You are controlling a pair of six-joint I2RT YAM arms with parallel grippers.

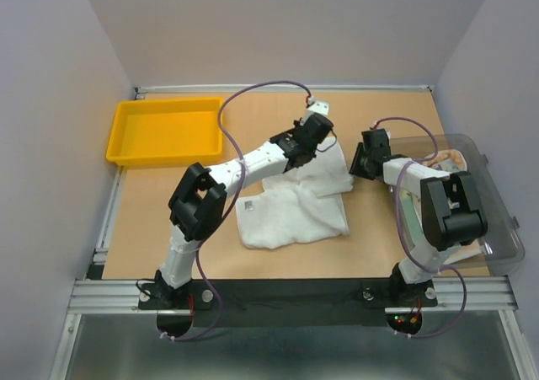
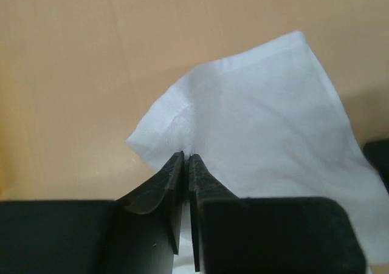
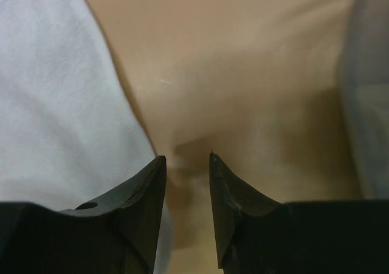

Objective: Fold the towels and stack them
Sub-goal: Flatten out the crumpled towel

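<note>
Left tool point(image 2: 186, 158) pinching white towel point(image 2: 255, 122), bin point(image 1: 504, 216) contents blurred

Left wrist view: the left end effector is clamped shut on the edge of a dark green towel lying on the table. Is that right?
Not quite: the towel is white, not dark green. The left wrist view shows the left end effector clamped shut on the edge of the white towel lying on the table.

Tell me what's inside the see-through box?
Inside the clear bin I see an orange-marked cloth and what looks like a pale green cloth. The right arm covers the rest.
</note>
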